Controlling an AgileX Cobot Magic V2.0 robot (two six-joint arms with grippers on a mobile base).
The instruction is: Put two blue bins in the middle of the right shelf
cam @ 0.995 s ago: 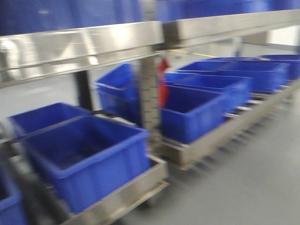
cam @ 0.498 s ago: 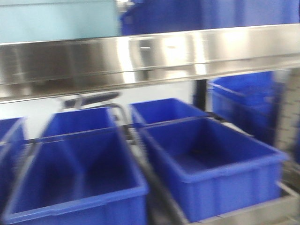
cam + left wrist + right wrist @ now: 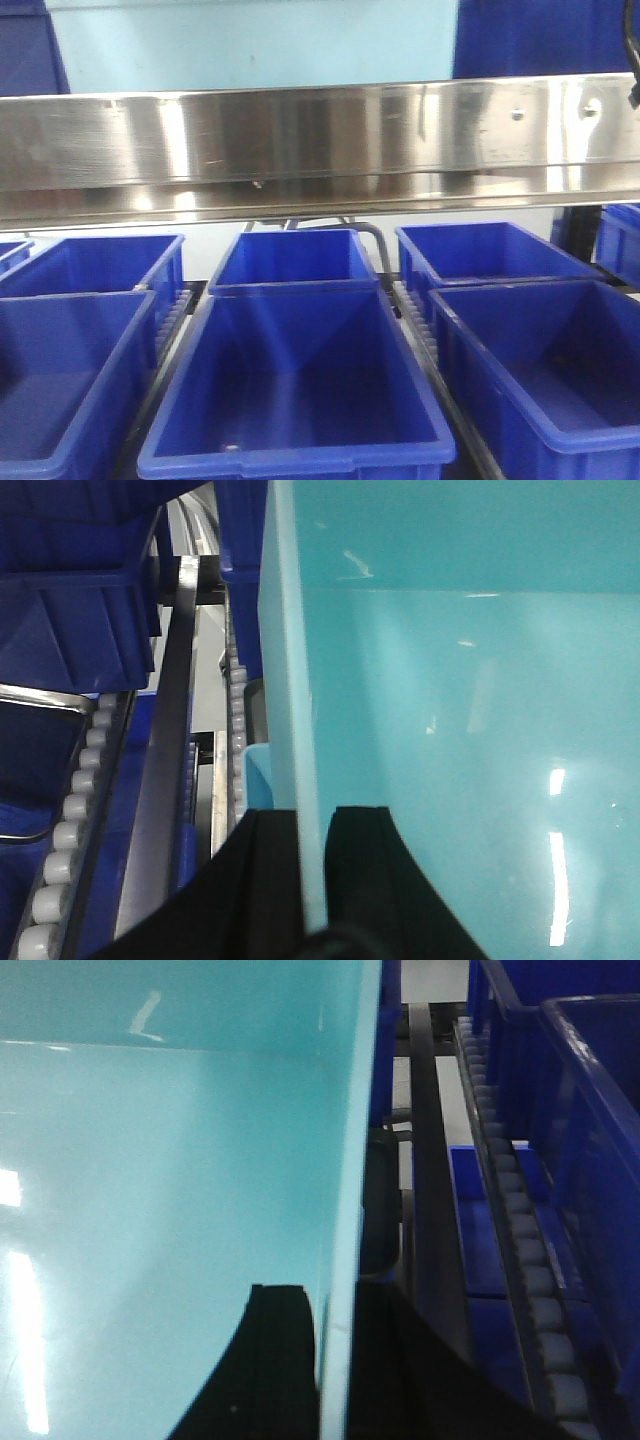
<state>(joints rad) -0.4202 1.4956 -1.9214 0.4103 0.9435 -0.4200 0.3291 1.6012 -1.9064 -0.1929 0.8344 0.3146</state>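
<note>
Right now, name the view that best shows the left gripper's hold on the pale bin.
Left wrist view: the left gripper straddles the pale bin wall. Right wrist shows only the right gripper on another wall; front shows no gripper.

Bins (image 3: 295,385) stand in two rows beneath the shelf beam (image 3: 300,140).

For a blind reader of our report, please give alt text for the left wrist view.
The left gripper clamps the side wall of a pale turquoise bin that fills the right of the picture. To its left lie a roller track and dark blue bins.
</note>
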